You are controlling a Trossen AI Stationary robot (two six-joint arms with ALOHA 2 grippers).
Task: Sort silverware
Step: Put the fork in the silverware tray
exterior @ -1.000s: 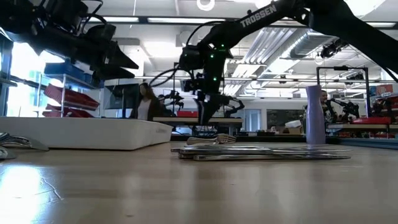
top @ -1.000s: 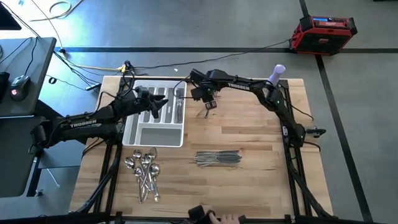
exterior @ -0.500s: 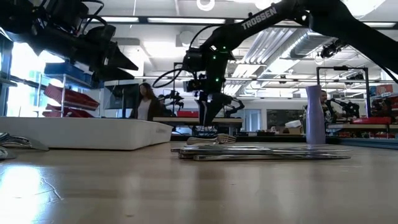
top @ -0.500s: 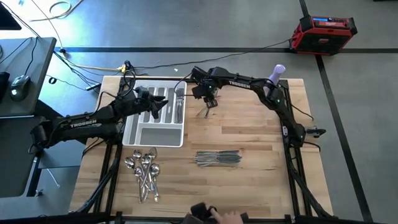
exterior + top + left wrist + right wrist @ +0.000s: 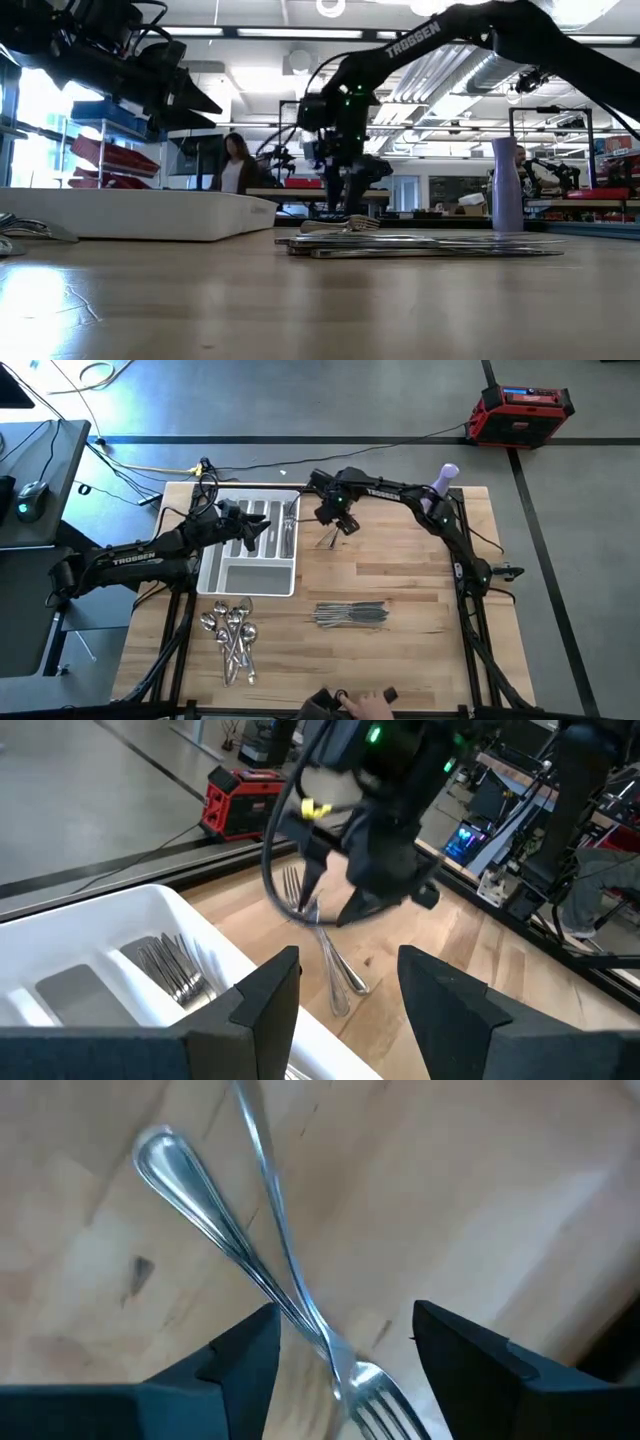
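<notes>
Vs. a second ago: right gripper (image 5: pixel 343 526) lowered slightly and shifted away from the tray, wrist rotated; fingers spread wider than before. Two forks (image 5: pixel 329 539) lying loose on the wood below it, crossed at the necks, not gripped (right wrist view: crossed forks (image 5: pixel 262 1270) flat on the table (image 5: pixel 470 1200) between the spread fingers (image 5: pixel 468 1355), no contact visible). Everything else unchanged: spoon pile, knife bundle, tray contents, left arm all in the same spots.

Right arm pose: reaching from the far right corner across the far edge, elbow high, gripper pointing down just beside the tray's (image 5: pixel 215 565) right wall. In the low view, right gripper (image 5: pixel 345 190) hanging above the table behind the knife bundle (image 5: pixel 420 244).

Left arm pose: stretched from the left side over the tray, left gripper (image 5: pixel 262 532) hovering above the narrow compartments, fingers parted, holding nothing (left wrist view: gap between fingers (image 5: pixel 265 1000) empty, forks (image 5: pixel 322 935) on the wood beyond).

Silverware locations:
- forks in a narrow tray slot (image 5: pixel 288 530), also seen in left wrist view (image 5: pixel 172 965)
- spoons (image 5: pixel 230 640) piled on the table near the tray's front edge
- knives (image 5: pixel 350 615) bundled mid-table, well apart from the tray

A person's hand (image 5: pixel 368 707) at the near table edge.
</notes>
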